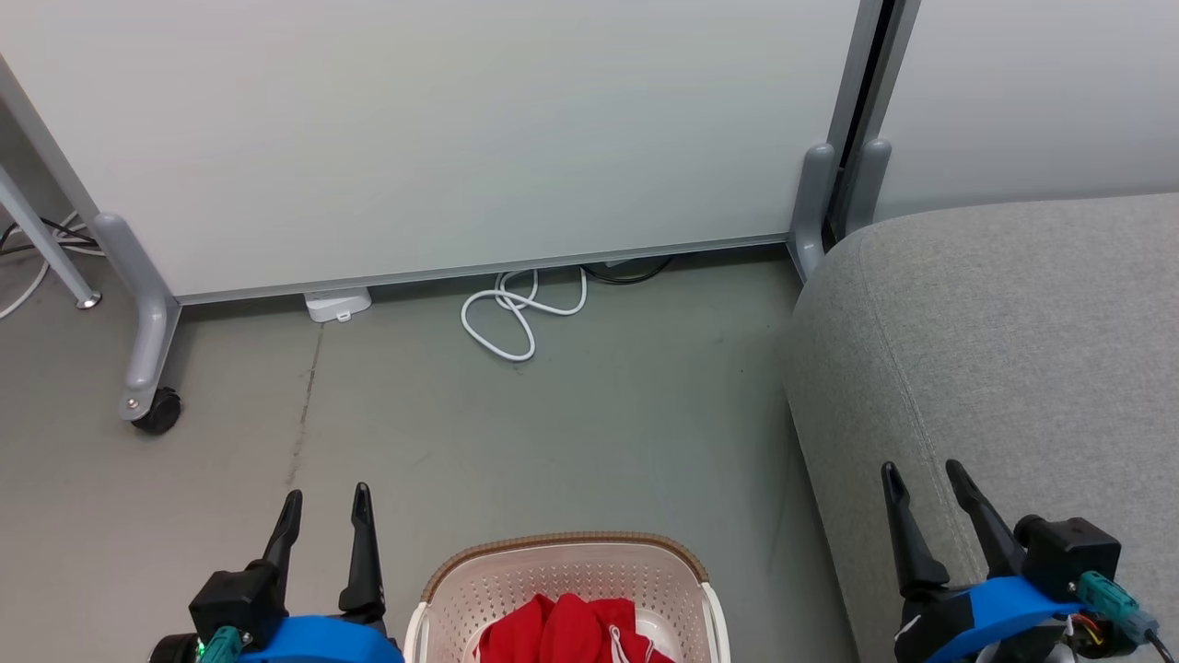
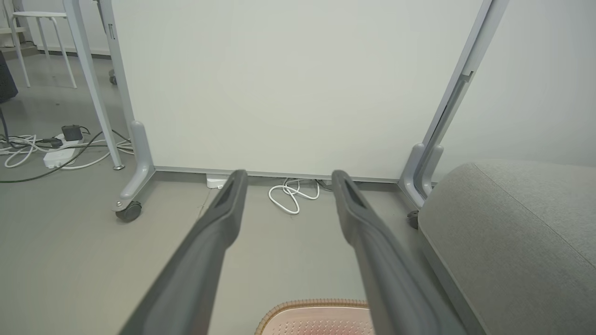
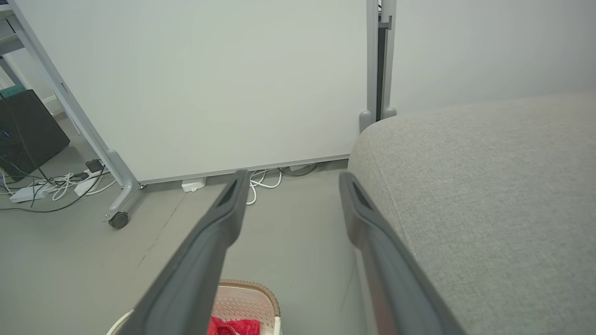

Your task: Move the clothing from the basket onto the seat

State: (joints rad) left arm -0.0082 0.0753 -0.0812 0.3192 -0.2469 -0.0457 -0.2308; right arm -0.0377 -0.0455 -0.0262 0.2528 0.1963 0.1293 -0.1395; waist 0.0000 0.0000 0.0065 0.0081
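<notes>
The cream perforated basket (image 1: 571, 580) with its brown rim stands on the floor at the bottom centre of the head view, its rim (image 2: 316, 304) also showing low in the left wrist view. Red clothing (image 1: 566, 631) with a white drawstring lies bunched inside it, and a bit of red (image 3: 233, 326) peeks out in the right wrist view. The light-grey seat (image 1: 1004, 368) fills the right side. My left gripper (image 1: 326, 502) hangs open, left of the basket. My right gripper (image 1: 921, 479) is open above the seat's front edge. Both are empty.
A white partition panel (image 1: 442, 138) on grey wheeled legs (image 1: 147, 368) stands ahead. A coiled white cable (image 1: 516, 318) and a small white box (image 1: 338, 304) lie at its foot. More cables and a power strip (image 2: 58, 156) sit far left, near a white stool (image 2: 42, 42).
</notes>
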